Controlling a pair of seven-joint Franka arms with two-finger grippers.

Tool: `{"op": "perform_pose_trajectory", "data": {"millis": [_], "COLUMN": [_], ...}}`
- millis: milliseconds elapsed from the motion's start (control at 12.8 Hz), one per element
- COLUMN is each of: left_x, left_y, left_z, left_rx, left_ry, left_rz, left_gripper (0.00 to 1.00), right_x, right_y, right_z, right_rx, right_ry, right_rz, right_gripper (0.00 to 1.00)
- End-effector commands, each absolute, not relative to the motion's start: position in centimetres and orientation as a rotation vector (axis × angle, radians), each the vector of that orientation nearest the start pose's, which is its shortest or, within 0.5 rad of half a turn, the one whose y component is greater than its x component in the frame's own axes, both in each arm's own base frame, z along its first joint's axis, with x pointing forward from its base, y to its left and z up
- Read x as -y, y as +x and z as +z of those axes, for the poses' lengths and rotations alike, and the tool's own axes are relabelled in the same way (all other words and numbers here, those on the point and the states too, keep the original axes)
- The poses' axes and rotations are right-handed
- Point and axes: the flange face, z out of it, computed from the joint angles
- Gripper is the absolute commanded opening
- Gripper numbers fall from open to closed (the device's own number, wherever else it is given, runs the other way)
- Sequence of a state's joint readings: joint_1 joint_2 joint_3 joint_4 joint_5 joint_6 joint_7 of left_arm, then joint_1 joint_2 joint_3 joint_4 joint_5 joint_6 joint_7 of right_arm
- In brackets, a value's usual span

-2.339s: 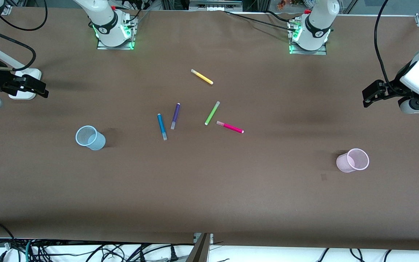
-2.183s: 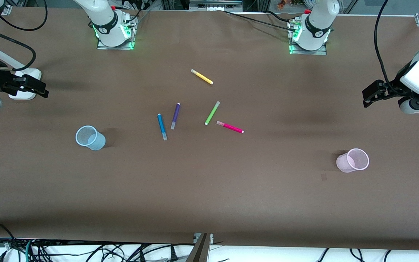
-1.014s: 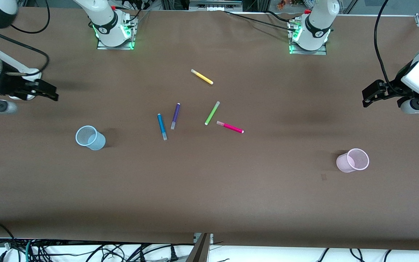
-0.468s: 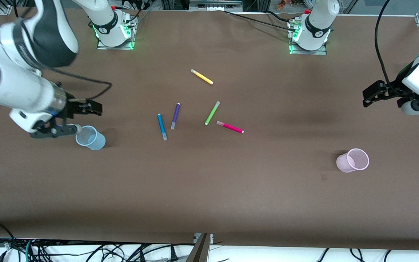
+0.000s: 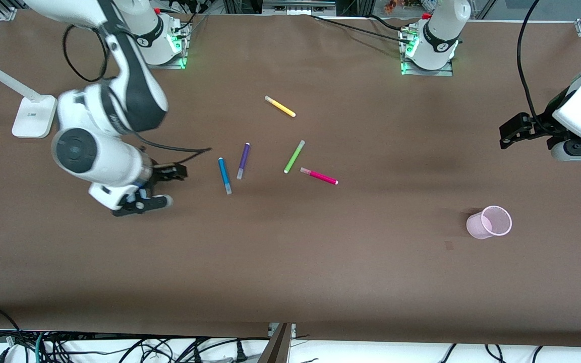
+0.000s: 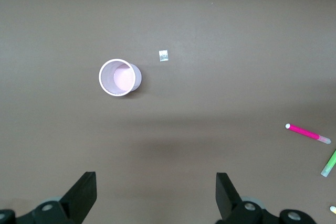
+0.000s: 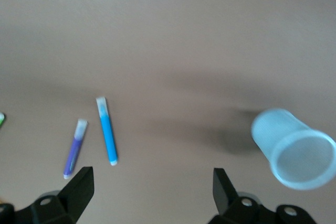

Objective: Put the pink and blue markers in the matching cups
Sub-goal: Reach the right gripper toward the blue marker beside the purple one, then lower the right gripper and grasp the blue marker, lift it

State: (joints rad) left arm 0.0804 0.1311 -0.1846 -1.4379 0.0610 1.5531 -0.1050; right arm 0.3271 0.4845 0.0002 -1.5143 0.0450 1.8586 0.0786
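Five markers are lying on the worktop point(image 5: 290, 272): one blue marker point(image 5: 225, 175), one purple marker point(image 5: 243, 160) just beside it, one green marker point(image 5: 294, 157), one pink marker point(image 5: 319, 176) and one yellow marker point(image 5: 280, 106) nearer the robot bases. Two cups are standing: the blue cup point(image 7: 294, 149) toward the right arm's end from the blue marker, the pink cup point(image 5: 489, 222) well apart toward the left arm's end. The right end effector point(image 5: 162, 187) is hovering wide open and empty over the worktop near the blue marker. The left end effector point(image 5: 510, 132) is waiting, open and empty.
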Motion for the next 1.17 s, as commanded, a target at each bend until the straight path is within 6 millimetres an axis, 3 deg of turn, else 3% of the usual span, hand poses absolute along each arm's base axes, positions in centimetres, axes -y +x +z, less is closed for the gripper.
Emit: {"op": "perform_pose_trajectory", "data": {"millis": [0, 312, 546, 1092], "left_x": [4.2, 4.1, 4.0, 2.5], "left_y": [59.1, 59.1, 59.1, 59.4], "left_z": [61.8, 62.1, 62.2, 62.2], "left_rx": [-0.015, 0.009, 0.014, 0.035], "left_ry": [-3.119, -3.126, -3.120, -3.131], "left_rz": [0.015, -0.001, -0.014, -0.028], "left_gripper": [1.00, 1.00, 1.00, 1.00], "right_x": [-25.2, -28.8, -29.8, -30.0], "right_y": [64.2, 62.9, 61.8, 58.8], "right_z": [33.7, 28.4, 24.0, 19.3], "right_rx": [0.417, 0.492, 0.516, 0.545], "right_ry": [-3.098, -3.099, -3.092, -3.091], "right_rz": [0.210, 0.245, 0.195, 0.177], "right_gripper": [1.00, 1.00, 1.00, 1.00]}}
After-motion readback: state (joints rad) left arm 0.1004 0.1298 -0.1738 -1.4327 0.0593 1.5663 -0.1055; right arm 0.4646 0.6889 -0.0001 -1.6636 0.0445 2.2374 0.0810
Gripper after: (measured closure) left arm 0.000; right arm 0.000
